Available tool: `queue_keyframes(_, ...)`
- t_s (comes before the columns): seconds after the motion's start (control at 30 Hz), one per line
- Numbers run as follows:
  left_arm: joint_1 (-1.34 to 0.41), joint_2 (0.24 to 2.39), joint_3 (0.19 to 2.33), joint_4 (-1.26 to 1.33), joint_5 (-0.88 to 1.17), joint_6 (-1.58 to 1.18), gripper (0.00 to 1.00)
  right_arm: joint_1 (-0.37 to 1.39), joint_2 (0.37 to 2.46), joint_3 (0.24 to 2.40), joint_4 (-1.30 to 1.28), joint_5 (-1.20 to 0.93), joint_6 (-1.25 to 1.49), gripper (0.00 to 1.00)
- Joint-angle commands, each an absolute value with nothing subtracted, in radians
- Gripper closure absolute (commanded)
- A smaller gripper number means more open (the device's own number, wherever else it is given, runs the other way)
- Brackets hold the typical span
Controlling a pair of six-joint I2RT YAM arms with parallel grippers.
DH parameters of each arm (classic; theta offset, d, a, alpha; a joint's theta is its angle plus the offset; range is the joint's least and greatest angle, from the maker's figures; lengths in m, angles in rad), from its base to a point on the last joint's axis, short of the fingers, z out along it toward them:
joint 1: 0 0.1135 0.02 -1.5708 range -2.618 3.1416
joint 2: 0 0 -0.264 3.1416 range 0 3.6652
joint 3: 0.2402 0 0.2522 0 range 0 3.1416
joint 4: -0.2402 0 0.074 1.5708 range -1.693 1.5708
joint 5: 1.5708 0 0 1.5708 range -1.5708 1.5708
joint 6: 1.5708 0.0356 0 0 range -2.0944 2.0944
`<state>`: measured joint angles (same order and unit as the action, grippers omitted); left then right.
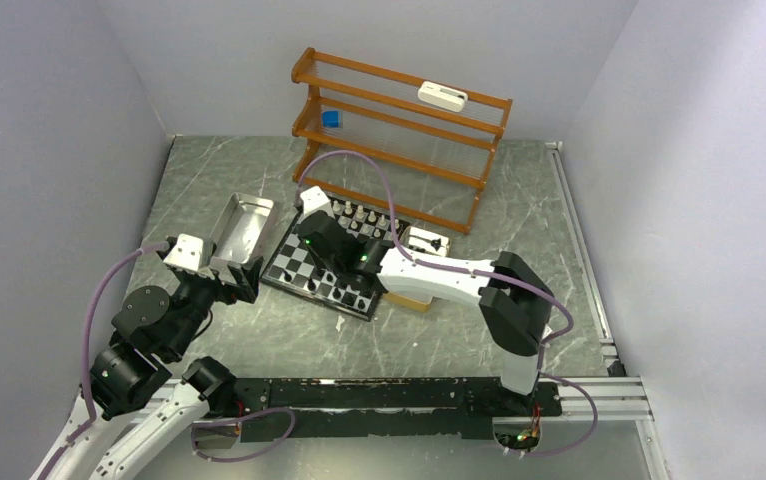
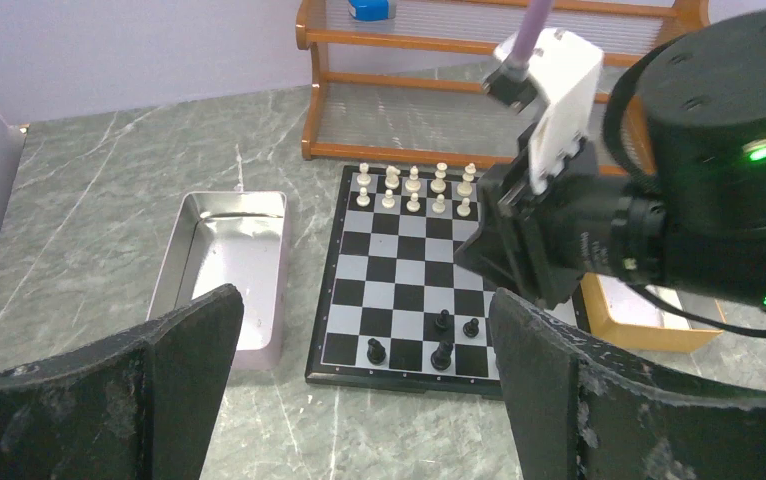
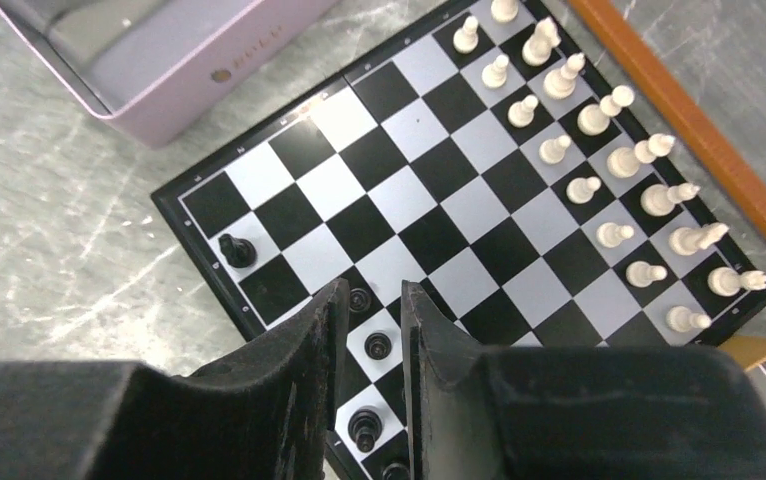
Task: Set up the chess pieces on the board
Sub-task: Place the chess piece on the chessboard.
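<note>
This is looking like a robotics lab cell: plain pale walls are boxing in a marble-patterned table. Two arms are sitting bolted to a rail at its near edge, purple cables are looping off them, and a wooden rack is standing at the back.

Left gripper spread wide, right gripper narrowly parted (arm outstretched)

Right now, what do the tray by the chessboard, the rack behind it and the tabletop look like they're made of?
The tray looks like thin metal with a shiny finish: its inside throws back light. The rack looks like varnished wood: orange-brown and glossy. The tabletop looks like grey-green marble or a printed imitation, judging by its pale veins; I cannot tell which.
</note>
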<state>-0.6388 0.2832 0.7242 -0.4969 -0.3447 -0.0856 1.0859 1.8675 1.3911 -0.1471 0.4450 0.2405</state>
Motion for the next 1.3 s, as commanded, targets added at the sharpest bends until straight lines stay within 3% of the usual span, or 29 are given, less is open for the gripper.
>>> queue_keyframes(0.0, -0.644, 0.278, 0.719, -0.468, -0.329, -0.075, 0.02, 1.081, 1.813, 1.354, -0.137, 0.457, 0.237, 0.71)
queue_keyframes(0.43, -0.644, 0.275, 0.719, -0.47, -0.332, -0.077, 0.03, 0.989, 1.914, 1.342, -0.09, 0.343, 0.245, 0.84)
queue_keyframes(1.27, -0.644, 0.27, 0.719, -0.471, -0.338, -0.077, 0.03, 0.958, 2.066, 1.381, -0.065, 0.149, 0.247, 0.85)
